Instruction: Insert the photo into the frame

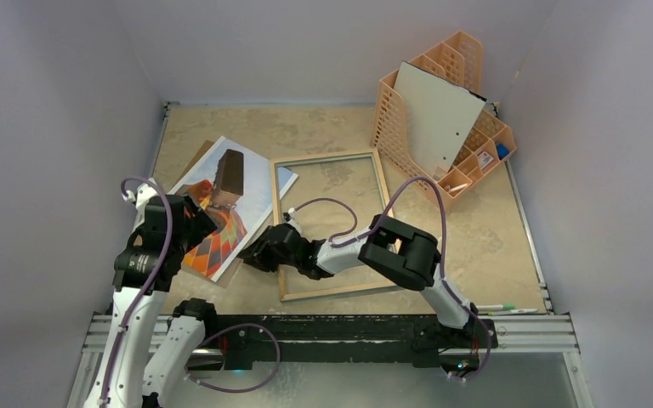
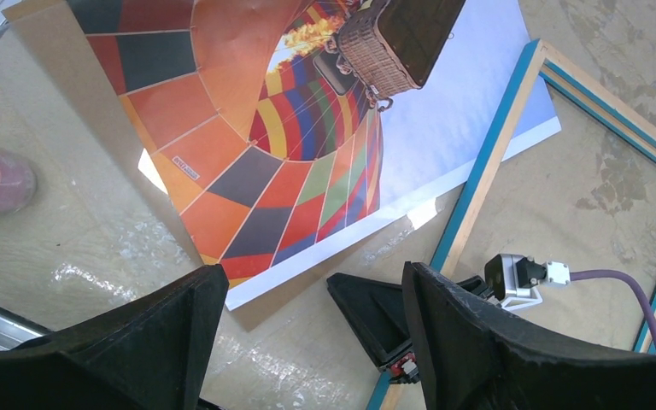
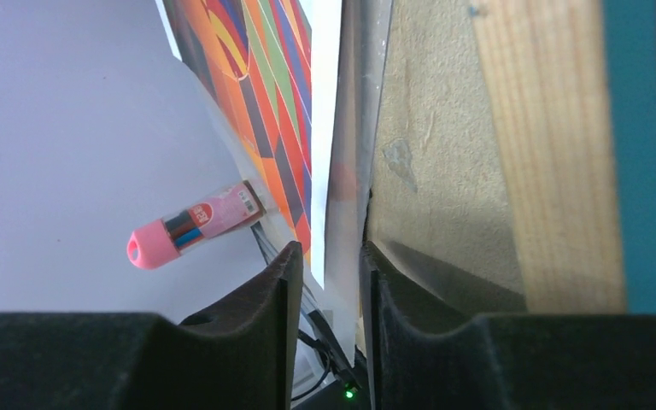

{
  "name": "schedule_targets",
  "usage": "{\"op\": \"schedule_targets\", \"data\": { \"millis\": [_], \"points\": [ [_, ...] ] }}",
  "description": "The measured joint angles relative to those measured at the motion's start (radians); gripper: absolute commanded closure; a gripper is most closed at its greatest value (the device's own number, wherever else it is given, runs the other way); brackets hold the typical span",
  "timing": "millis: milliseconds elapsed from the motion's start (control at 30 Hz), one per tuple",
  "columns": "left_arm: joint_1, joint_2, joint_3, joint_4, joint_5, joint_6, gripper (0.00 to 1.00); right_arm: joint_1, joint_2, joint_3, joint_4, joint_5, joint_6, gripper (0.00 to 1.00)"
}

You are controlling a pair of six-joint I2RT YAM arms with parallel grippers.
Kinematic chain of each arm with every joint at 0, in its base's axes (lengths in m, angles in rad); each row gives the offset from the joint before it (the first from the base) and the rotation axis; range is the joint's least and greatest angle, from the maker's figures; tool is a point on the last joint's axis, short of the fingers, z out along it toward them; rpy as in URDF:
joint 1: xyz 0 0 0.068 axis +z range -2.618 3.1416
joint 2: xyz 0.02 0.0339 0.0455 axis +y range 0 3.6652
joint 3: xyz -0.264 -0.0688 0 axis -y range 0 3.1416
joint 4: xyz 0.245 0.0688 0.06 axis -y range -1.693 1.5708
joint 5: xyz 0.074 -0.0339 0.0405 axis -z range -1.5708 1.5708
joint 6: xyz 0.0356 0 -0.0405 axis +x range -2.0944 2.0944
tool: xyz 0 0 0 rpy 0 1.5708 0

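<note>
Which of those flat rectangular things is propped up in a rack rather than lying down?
The grey-white board, leaning in the orange organiser at the back right. The photo and the frame lie flat.

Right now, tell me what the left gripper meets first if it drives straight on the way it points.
Probably the photo: its near edge lies straight ahead between the left gripper's open fingers, though depth is unclear.

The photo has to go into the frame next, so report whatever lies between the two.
Only the frame itself: its left rail crosses over the photo, whose right corner shows inside the opening. The right gripper sits beside the near part of that rail, at the photo's edge. Nothing else visible lies between them.
</note>
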Motion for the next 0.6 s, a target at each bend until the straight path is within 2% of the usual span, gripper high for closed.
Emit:
{"op": "schedule_targets", "data": {
  "millis": [267,433,533,600],
  "points": [
    [0.000,0.003,0.000,0.000,0.008,0.000,0.21,-0.021,0.012,-0.060,0.154,-0.020,-0.032,0.74],
    [0.000,0.008,0.000,0.000,0.011,-0.005,0.22,-0.033,0.034,-0.062,0.222,-0.035,-0.041,0.70],
    [0.000,0.011,0.000,0.000,0.016,-0.008,0.22,-0.035,0.038,-0.047,0.211,-0.037,-0.040,0.67],
    [0.000,0.016,0.000,0.000,0.017,-0.009,0.21,-0.037,0.042,-0.004,0.142,-0.037,-0.041,0.67]
  ]
}}
